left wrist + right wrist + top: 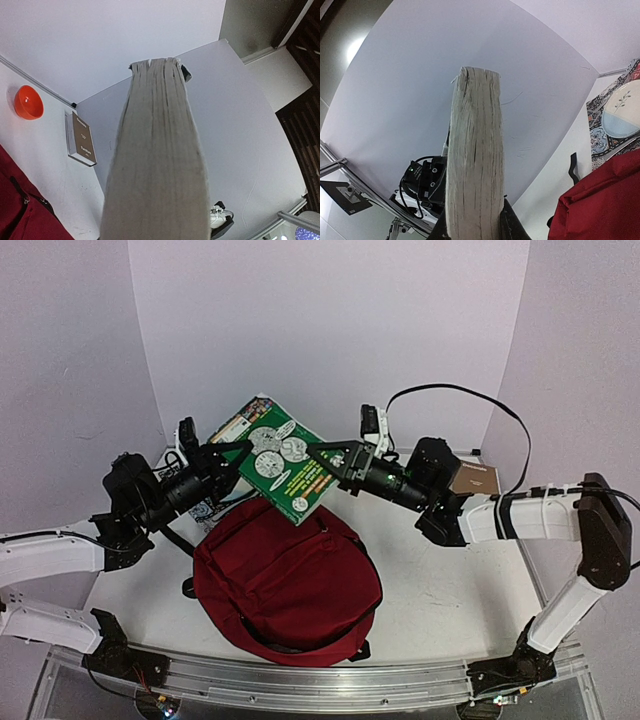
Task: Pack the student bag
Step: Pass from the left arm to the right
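Student bag (pixel 290 585) (contents hidden) | book (pixel 275 465) above | left tool (pixel 240 455), right tool (pixel 318 455) grip book

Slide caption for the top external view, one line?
Left gripper and right gripper hold a green book by opposite edges above the dark red student bag on the table.

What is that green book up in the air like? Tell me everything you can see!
The green book is thick, and its cover shows white round pictures and a red-and-yellow patch. Its page edges look greyish and rough. It hangs tilted in the air over the far edge of the student bag. The left gripper pinches one side and the right gripper pinches the other.
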